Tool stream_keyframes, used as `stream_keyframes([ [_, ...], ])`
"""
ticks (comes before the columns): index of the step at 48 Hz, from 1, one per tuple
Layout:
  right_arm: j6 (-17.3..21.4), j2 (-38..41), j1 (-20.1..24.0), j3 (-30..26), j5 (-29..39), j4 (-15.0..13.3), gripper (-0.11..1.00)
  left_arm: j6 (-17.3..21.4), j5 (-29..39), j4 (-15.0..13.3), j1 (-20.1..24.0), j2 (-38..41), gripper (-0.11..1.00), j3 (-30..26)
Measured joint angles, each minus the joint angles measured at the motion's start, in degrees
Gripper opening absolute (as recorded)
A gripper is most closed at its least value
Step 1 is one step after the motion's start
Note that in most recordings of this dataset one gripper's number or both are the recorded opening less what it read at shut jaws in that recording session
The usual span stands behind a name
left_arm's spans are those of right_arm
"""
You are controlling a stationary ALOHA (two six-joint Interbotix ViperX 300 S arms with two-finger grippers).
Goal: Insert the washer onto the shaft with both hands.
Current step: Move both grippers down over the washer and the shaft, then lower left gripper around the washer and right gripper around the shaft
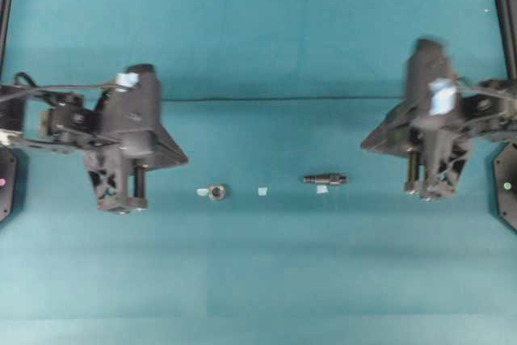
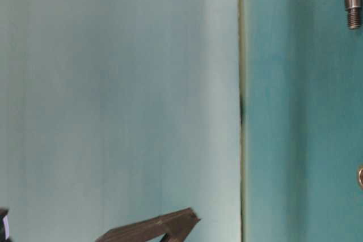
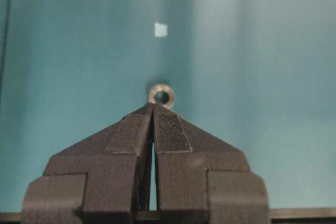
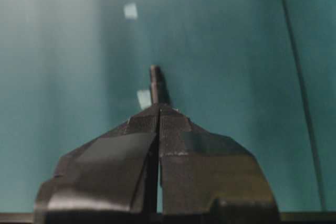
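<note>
Teal table point(image 1: 266, 280): washer point(image 1: 216, 192) lies left of centre, shaft point(image 1: 324, 178) right of centre on its side, well apart, tape scrap point(image 1: 262, 191) between. Left gripper point(image 3: 153, 107) and right gripper point(image 4: 159, 107) both fully closed, empty, each pointing at its part.

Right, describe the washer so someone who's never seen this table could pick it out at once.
On the teal table, look along the middle row of small items between the two arms. The washer is the leftmost metal piece, nearest the left end effector. Unlike the flat pale tape scraps and the long dark shaft, it is a round grey ring with a dark hole.
</note>
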Motion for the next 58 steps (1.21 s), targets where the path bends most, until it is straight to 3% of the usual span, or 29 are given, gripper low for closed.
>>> stream_keyframes([
  [15, -6.9, 7.3, 0.9, -4.2, 5.6, -0.3, -0.1, 1.1, 3.8, 0.0, 0.1, 7.7, 0.02, -4.9],
  [39, -7.5, 14.1, 0.8, -4.9, 5.1, -1.4, -0.07, 0.4, 3.7, 0.0, 0.1, 11.9, 0.05, -6.1],
  [43, -7.5, 14.9, 0.7, -5.1, 4.5, -1.4, -0.02, 0.4, 3.2, 0.0, 0.1, 12.0, 0.2, -5.4],
  [48, -7.5, 15.6, 0.4, -5.4, 3.8, -1.4, 0.11, 0.4, 2.7, 0.1, 0.1, 12.5, 0.5, -4.8],
  [54, -7.5, 17.0, 0.4, -6.2, 3.5, -1.4, 0.41, 0.4, 2.5, 0.0, 0.1, 14.1, 0.85, -4.7],
  [56, -7.5, 17.5, 0.4, -6.3, 3.4, -1.4, 0.54, 0.4, 2.0, 0.0, 0.1, 14.6, 0.93, -4.7],
  [58, -7.5, 18.2, 0.4, -6.6, 3.3, -1.4, 0.68, 0.4, 1.4, 0.0, 0.1, 15.2, 0.93, -4.7],
])
